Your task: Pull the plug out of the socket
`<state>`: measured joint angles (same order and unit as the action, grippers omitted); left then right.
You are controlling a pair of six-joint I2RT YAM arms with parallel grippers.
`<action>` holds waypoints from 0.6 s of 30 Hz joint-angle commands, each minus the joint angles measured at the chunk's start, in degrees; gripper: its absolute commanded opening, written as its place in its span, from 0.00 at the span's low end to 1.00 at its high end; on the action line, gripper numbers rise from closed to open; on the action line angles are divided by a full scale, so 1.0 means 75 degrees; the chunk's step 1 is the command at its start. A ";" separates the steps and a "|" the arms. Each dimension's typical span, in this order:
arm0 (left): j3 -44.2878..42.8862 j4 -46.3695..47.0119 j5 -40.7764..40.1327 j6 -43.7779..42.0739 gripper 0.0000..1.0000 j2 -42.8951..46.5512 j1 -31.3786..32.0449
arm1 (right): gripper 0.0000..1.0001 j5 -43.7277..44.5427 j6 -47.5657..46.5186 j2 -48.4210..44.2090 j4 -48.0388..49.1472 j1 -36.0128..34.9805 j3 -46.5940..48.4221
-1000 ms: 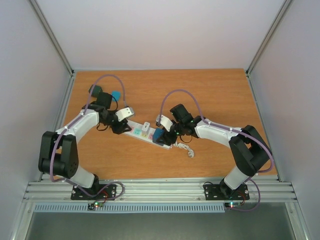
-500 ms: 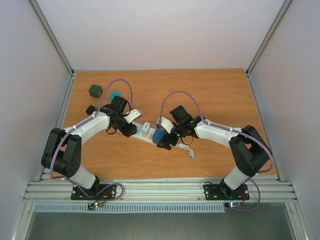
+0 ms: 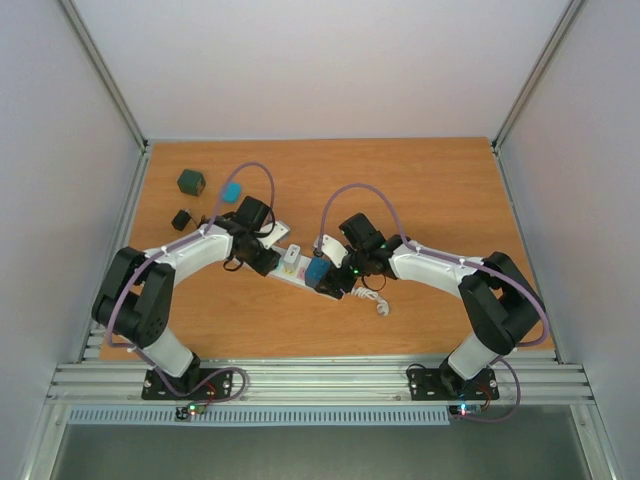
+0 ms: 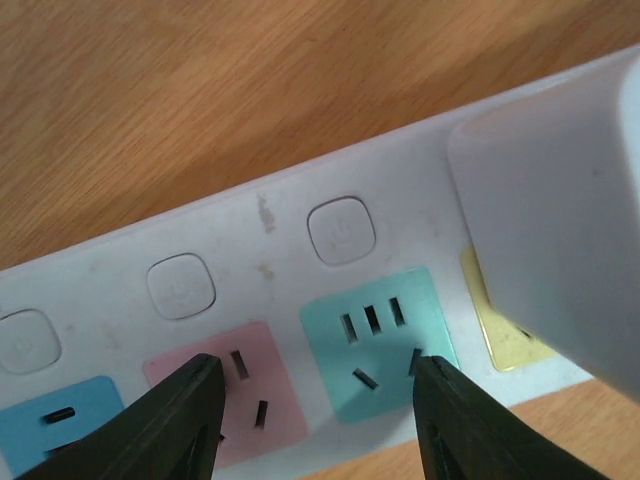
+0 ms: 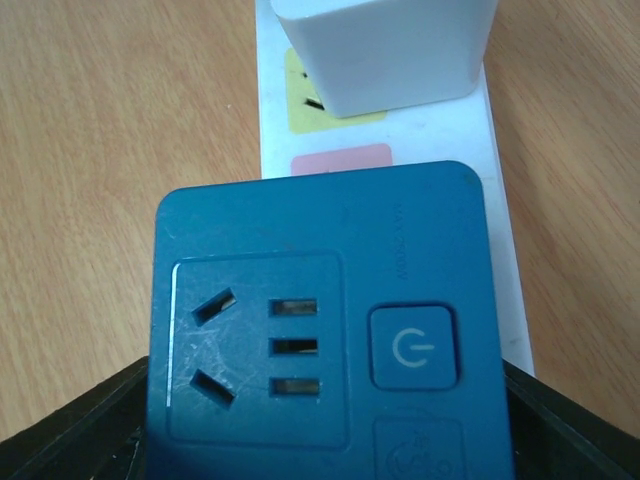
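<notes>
The socket (image 3: pixel 298 277) is a long white strip lying slantwise at mid-table, with pastel panels (image 4: pixel 280 230). Two plugs stand in it: a white plug (image 3: pixel 291 258) and a blue plug (image 3: pixel 317 270). My left gripper (image 3: pixel 268 258) hovers open just over the strip's left part. In the left wrist view its fingertips (image 4: pixel 180 410) straddle the pink and teal outlets, with the white plug (image 4: pixel 560 220) at the right. My right gripper (image 5: pixel 330 400) has a finger against each side of the blue plug (image 5: pixel 330 330), closing on it. The white plug (image 5: pixel 385 45) stands just beyond.
A dark green cube (image 3: pixel 191 181), a small teal object (image 3: pixel 231 190) and a small black object (image 3: pixel 181 219) lie at the far left. The strip's curly white cord (image 3: pixel 372 297) trails to the right. Grey walls bound the board.
My left arm has shifted a little right and down along the strip toward the white plug, uncovering more of the objects at the far left. The right gripper stays at the blue plug.
</notes>
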<state>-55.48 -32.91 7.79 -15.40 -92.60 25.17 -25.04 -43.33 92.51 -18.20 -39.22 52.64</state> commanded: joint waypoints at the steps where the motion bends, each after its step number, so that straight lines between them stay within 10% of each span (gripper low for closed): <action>1: -0.0011 0.0394 -0.0350 0.0310 0.54 -0.0245 0.0081 | 0.80 0.0191 0.0195 -0.0121 0.0152 -0.0155 -0.0103; 18: 0.0584 0.0397 -0.0854 -0.0030 0.48 -0.0466 0.0090 | 0.50 0.0062 0.0522 -0.0225 0.0199 -0.0216 0.0261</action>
<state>-54.61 -27.44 4.47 -14.22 -93.45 25.54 -21.89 -42.06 92.18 -17.15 -40.18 52.38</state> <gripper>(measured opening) 0.485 0.683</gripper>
